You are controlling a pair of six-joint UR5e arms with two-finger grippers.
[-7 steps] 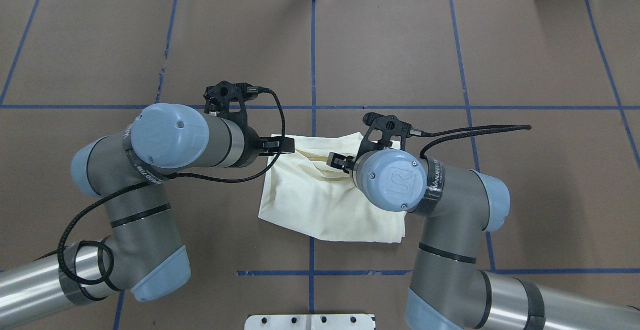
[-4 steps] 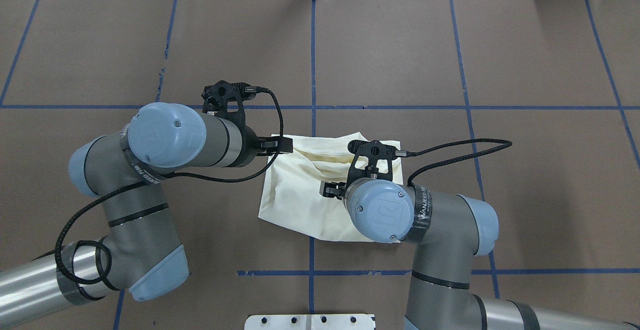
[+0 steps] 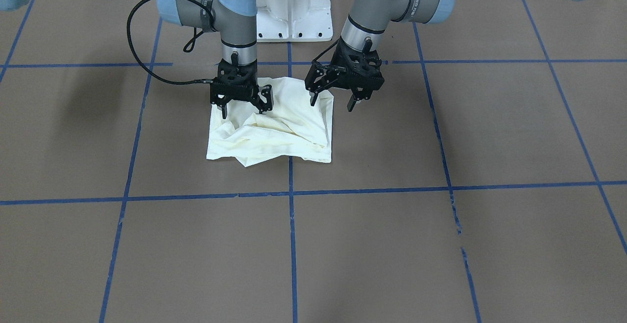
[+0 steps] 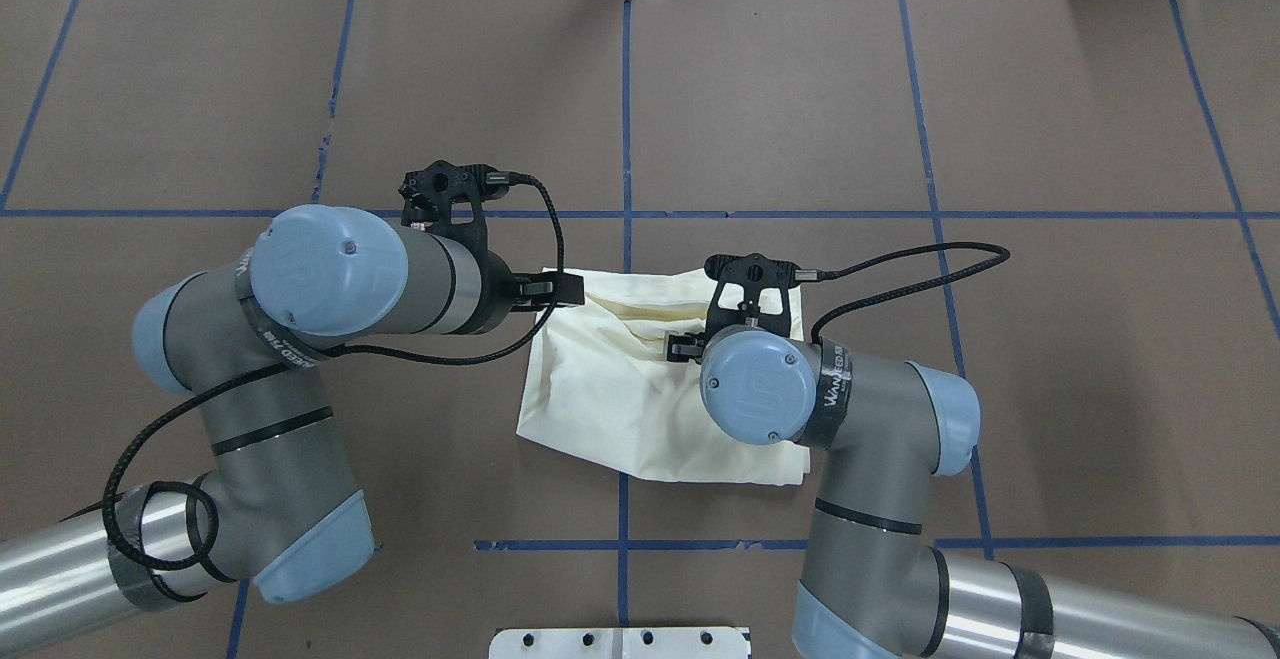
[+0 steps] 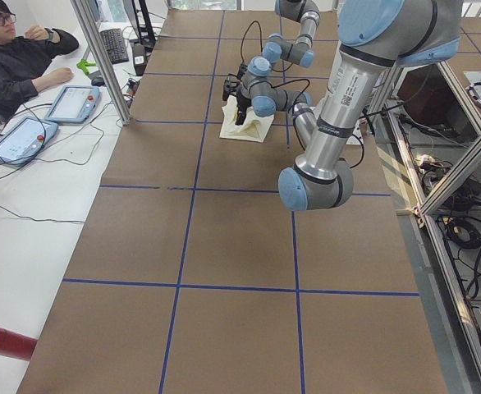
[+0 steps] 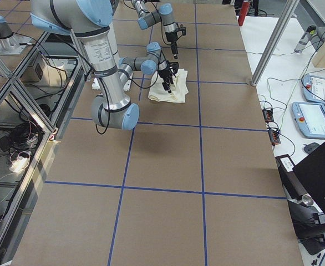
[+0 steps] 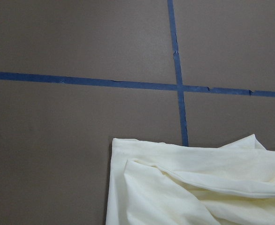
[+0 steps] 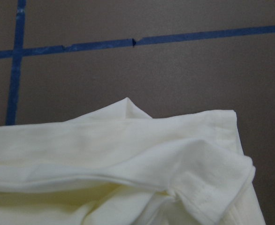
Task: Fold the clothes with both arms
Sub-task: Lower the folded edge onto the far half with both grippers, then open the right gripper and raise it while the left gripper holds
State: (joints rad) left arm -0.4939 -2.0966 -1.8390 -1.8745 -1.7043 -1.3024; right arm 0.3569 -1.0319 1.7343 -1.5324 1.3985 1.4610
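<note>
The cream shirt point(image 3: 274, 129) lies in a rumpled, roughly square folded bundle at the table's middle point(image 4: 610, 399), with its print hidden. My left gripper point(image 3: 331, 102) is open and hovers over the shirt's far left edge, one finger over cloth and one over bare table; overhead it is by that corner point(image 4: 562, 291). My right gripper point(image 3: 243, 110) is open, just above the shirt's right part point(image 4: 683, 347), holding nothing. The left wrist view shows a shirt corner point(image 7: 184, 187), and the right wrist view shows a folded hem point(image 8: 128, 154).
The brown table is gridded with blue tape lines point(image 3: 289, 195). The white pedestal base point(image 3: 291, 9) stands behind the shirt. A metal plate point(image 4: 620, 642) sits at the near edge. An operator point(image 5: 11, 57) with tablets sits beyond the far side.
My right gripper swung toward the robot over the shirt, then came back a little toward the middle. My left arm barely shifted. The shirt kept its shape.
</note>
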